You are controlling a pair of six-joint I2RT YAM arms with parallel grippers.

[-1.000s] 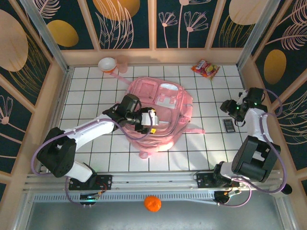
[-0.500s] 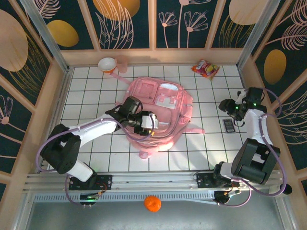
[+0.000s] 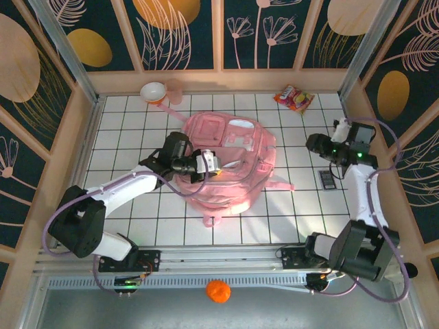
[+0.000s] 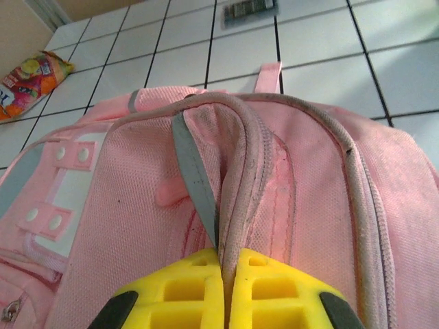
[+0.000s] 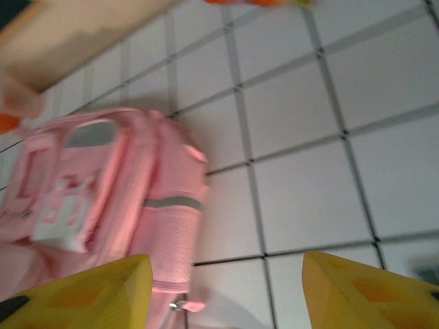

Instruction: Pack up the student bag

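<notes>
My left jaws are closed tight on a raised fold of the student bag [image 4: 309,205], at its piped edge just beside a grey strip [image 4: 195,178]. The two yellow fingertips [image 4: 274,288] meet with only pink fabric between them. My right jaws stand wide apart and hold nothing; between their yellow fingertips [image 5: 82,288] I see the white tiles of the desk [image 5: 295,185] and the lower end of the pink bag.

The left wrist view shows the weave of the fabric and a pink strap [image 4: 269,74] lying out on the tiles, the weave being too small to see from above. The right wrist view is blurred and shows the bag from its side, mostly to the left of my open jaws.

From above, the bag lies flat in the middle of the desk, with my left arm reaching over its near left part and my right arm well apart from it, to the right. There I also see a dark flat device [image 3: 326,179] on the tiles near the right arm, a snack packet [image 3: 293,99] by the far wall, a bowl [image 3: 153,91] in the far left part, and an orange ball [image 3: 218,290] on the grey ledge in front of the desk.

The packet has orange and red print, but I cannot read any writing on it.
</notes>
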